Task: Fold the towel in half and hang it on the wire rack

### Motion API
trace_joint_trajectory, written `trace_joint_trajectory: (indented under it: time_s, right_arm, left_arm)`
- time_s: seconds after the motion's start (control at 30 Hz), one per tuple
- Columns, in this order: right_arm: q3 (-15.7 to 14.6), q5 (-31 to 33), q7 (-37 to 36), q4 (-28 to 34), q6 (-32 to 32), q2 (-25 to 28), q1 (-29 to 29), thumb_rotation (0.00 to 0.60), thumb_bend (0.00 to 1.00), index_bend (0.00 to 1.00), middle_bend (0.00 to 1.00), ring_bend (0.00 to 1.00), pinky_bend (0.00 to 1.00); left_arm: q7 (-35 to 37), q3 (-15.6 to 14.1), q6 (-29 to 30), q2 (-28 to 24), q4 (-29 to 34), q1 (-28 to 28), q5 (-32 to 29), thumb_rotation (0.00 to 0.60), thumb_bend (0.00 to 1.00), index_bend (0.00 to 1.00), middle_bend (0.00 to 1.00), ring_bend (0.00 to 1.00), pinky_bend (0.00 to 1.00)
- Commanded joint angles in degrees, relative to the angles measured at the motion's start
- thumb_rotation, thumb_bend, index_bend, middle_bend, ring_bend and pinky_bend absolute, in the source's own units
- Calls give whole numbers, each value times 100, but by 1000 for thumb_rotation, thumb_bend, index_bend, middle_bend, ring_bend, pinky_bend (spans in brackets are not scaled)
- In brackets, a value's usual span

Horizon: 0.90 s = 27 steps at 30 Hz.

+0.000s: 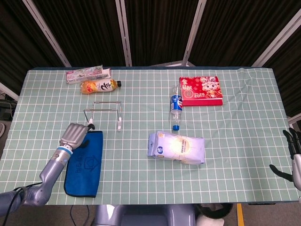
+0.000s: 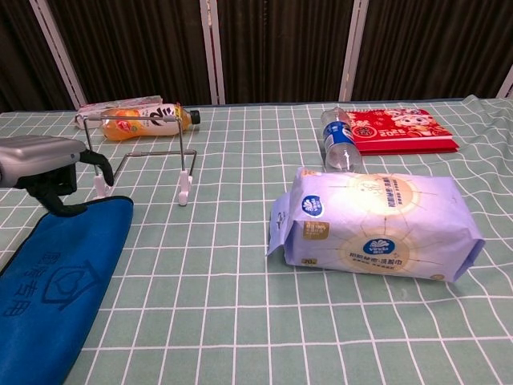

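A blue towel (image 1: 84, 162) lies flat near the table's front left edge, its long side running away from me. In the chest view the towel (image 2: 48, 289) fills the lower left corner. My left hand (image 1: 75, 134) hangs over the towel's far left corner. In the chest view the left hand (image 2: 40, 159) points its dark fingers (image 2: 54, 195) down onto the towel's far edge, and the towel lies unlifted. The wire rack (image 1: 104, 113) stands just beyond the towel, empty. My right hand (image 1: 292, 147) hovers at the table's right edge, fingers spread, holding nothing.
An orange drink bottle (image 1: 99, 85) and a pink box (image 1: 88, 74) lie at the back left. A water bottle (image 1: 175, 107) and a red box (image 1: 201, 90) sit at the back middle. A light purple pack of wipes (image 1: 177, 147) lies in the centre.
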<state>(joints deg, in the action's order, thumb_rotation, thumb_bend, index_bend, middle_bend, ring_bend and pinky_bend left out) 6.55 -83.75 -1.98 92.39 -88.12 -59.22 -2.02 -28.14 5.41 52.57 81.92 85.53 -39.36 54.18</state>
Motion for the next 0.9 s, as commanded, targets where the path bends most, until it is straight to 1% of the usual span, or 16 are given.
trace_joint_trajectory:
  time_s: [0.03, 0.13, 0.27, 0.4, 0.5, 0.7, 0.9]
  right_arm:
    - [6, 39, 31, -15, 49, -19, -23, 600, 0, 0, 0, 0, 0]
    - [16, 89, 56, -28, 97, -33, -41, 600, 0, 4, 0, 0, 0]
    - [34, 130, 56, -36, 106, -35, -46, 600, 0, 16, 0, 0, 0]
    - [39, 153, 41, -44, 123, -33, -50, 600, 0, 15, 0, 0, 0]
    - [33, 138, 49, -42, 140, -38, -64, 600, 0, 25, 0, 0, 0]
    - [33, 138, 50, -40, 121, -41, -58, 600, 0, 29, 0, 0, 0]
    - [27, 139, 61, -41, 143, -44, -70, 600, 0, 17, 0, 0, 0]
  left_arm:
    - [95, 102, -78, 377, -465, -157, 43, 600, 424, 302, 1000, 1000, 1000]
    - [101, 108, -139, 529, -708, -216, 32, 600, 423, 303, 1000, 1000, 1000]
    - [14, 109, -208, 581, -795, -260, -121, 600, 425, 302, 1000, 1000, 1000]
    - [-94, 123, -319, 493, -633, -281, -496, 600, 425, 303, 1000, 1000, 1000]
    - [-274, 88, -265, 462, -569, -319, -635, 600, 425, 305, 1000, 1000, 1000]
    - [-514, 73, -238, 683, -813, -401, -1047, 600, 424, 315, 1000, 1000, 1000]
    - [-476, 37, -154, 829, -955, -396, -1000, 600, 425, 334, 1000, 1000, 1000]
